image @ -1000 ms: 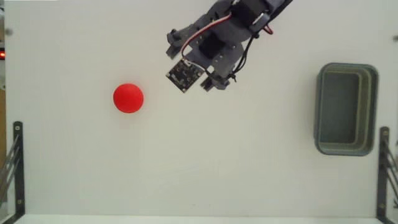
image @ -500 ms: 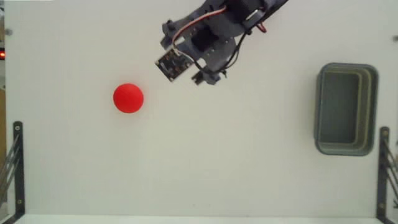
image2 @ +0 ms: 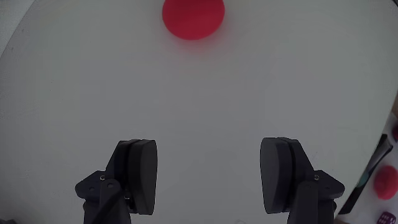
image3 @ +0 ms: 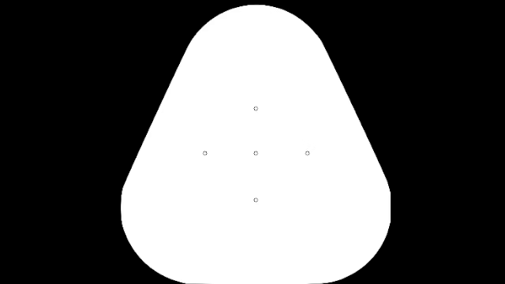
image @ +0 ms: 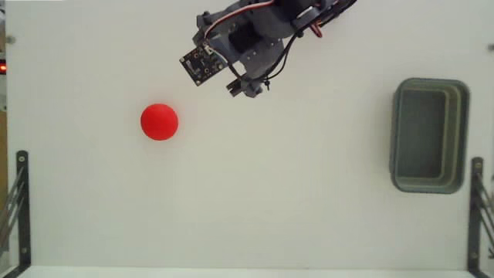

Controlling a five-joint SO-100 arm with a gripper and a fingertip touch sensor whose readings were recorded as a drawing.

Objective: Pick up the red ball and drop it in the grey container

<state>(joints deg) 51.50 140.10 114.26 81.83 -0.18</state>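
Hovering wide-open and empty, the gripper [image2: 209, 180] should centre on the red ball [image2: 193, 17] at top of frame before descending.

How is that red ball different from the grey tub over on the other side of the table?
The red ball is a bright red solid sphere; the grey container is a dull grey-green hollow tub with rounded corners. The ball is much smaller than the container. In the fixed view the ball lies at the left and the container at the right edge. Both rest on the white table, untouched, and the container is empty.
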